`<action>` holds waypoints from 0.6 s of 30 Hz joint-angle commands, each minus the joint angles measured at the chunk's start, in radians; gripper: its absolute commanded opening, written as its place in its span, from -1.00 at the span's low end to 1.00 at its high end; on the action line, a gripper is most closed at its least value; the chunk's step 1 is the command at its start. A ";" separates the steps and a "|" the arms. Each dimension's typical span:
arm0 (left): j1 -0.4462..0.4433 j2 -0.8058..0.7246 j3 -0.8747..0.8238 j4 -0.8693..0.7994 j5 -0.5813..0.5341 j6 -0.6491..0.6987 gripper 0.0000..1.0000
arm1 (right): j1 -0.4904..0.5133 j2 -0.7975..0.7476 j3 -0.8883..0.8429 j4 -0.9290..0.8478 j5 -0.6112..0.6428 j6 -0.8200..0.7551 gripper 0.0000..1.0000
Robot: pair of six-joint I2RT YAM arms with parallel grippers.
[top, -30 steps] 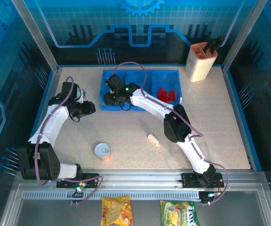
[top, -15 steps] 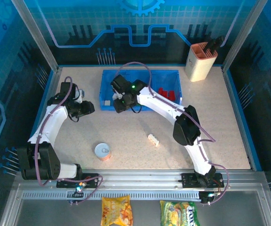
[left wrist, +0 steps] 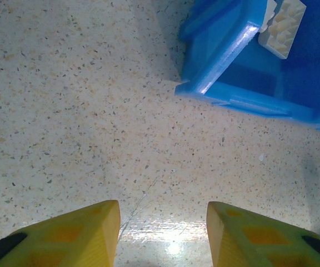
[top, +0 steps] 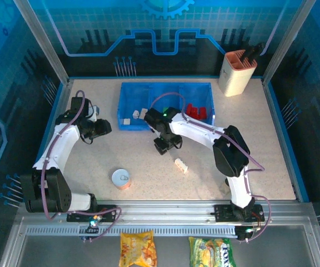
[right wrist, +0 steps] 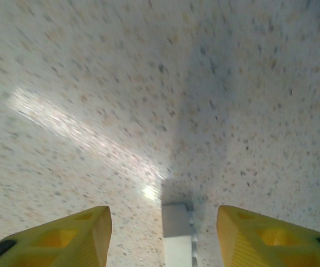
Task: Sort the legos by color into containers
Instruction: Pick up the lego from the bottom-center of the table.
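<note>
The blue tray [top: 204, 89] stands at the back middle of the table. A few white legos [top: 135, 114] lie in its left compartment, red ones [top: 196, 111] in its right. One loose white lego [top: 180, 164] lies on the table nearer the front. My right gripper [top: 168, 147] hangs open just up-left of it. In the right wrist view that lego [right wrist: 178, 236] lies below, between the open fingers of the right gripper [right wrist: 163, 214], with no contact. My left gripper [top: 105, 127] is open and empty left of the tray; its wrist view shows the gripper [left wrist: 163, 214], the tray corner [left wrist: 215, 67] and a white lego [left wrist: 283, 28].
A round tin can [top: 121, 179] stands near the front left. The beige knife block [top: 237, 72] is at the back right corner. Two snack bags [top: 138, 249] lie below the table's front rail. Blue walls close in the table's sides.
My right arm has drawn back from over the tray's left compartment to the open table above the loose white lego, its jaws a little wider. The left arm stayed still.
</note>
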 commanded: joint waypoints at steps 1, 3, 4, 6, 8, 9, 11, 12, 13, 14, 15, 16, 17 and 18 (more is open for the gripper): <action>0.013 -0.016 -0.014 0.005 0.023 0.014 -0.08 | -0.015 -0.042 -0.073 0.010 -0.021 -0.003 0.08; 0.013 -0.016 -0.016 0.004 0.023 0.014 -0.08 | -0.016 -0.046 -0.119 0.028 -0.025 0.001 0.08; 0.013 -0.017 -0.015 0.005 0.023 0.014 -0.08 | -0.018 -0.046 -0.135 0.030 -0.024 0.005 0.08; 0.013 -0.017 -0.015 0.002 0.022 0.014 -0.08 | -0.019 -0.044 -0.169 0.033 -0.022 0.008 0.07; 0.013 -0.017 -0.015 0.004 0.022 0.014 -0.08 | -0.019 -0.047 -0.198 0.040 -0.025 0.012 0.07; 0.013 -0.017 -0.016 0.004 0.022 0.014 -0.08 | -0.018 -0.050 -0.214 0.045 -0.027 0.016 0.07; 0.013 -0.017 -0.015 0.004 0.022 0.014 -0.08 | -0.019 -0.049 -0.238 0.048 -0.032 0.022 0.07; 0.013 -0.016 -0.015 0.005 0.022 0.014 -0.08 | -0.019 -0.050 -0.249 0.048 -0.031 0.026 0.07; 0.013 -0.016 -0.015 0.005 0.023 0.014 -0.08 | -0.019 -0.051 -0.258 0.048 -0.035 0.027 0.06; 0.013 -0.017 -0.015 0.004 0.023 0.014 -0.08 | -0.020 -0.051 -0.269 0.048 -0.039 0.029 0.06; 0.013 -0.017 -0.015 0.005 0.023 0.015 -0.08 | -0.019 -0.054 -0.280 0.047 -0.042 0.030 0.06; 0.013 -0.017 -0.015 0.005 0.023 0.014 -0.08 | -0.019 -0.055 -0.289 0.048 -0.045 0.031 0.05; 0.013 -0.017 -0.015 0.004 0.023 0.015 -0.08 | -0.020 -0.054 -0.297 0.046 -0.047 0.032 0.04; 0.013 -0.016 -0.015 0.004 0.023 0.015 -0.08 | -0.020 -0.055 -0.304 0.046 -0.050 0.034 0.04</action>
